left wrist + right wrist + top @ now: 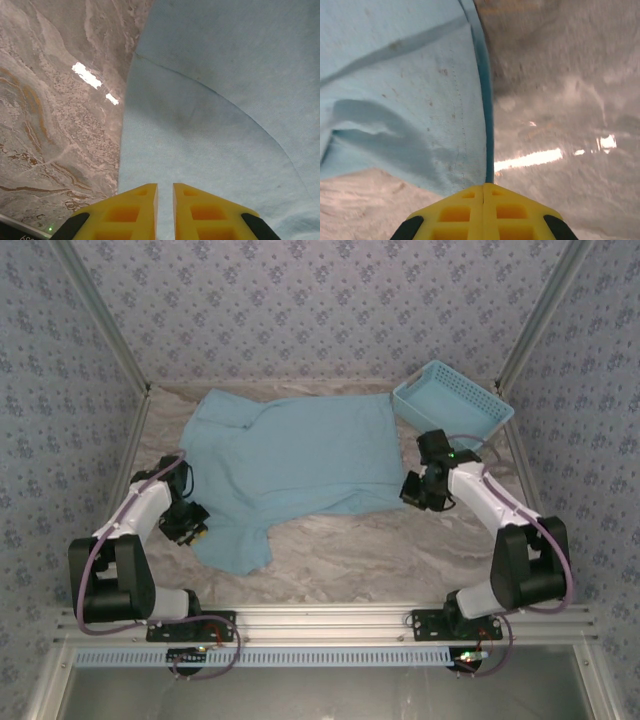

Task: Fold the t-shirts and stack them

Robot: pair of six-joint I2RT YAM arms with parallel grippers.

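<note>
Pinching only a thin edge of the t-shirt, the right claw held little; the cloth might have slipped.

The t-shirt lay spread on the bench toward its far edge, the basket beside it in the far right corner, the left claw and right claw at its near corners.

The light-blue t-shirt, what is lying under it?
The t-shirt lies spread on the marbled table top, which shows around its edges. Whether anything else lies beneath the cloth cannot be seen.
</note>
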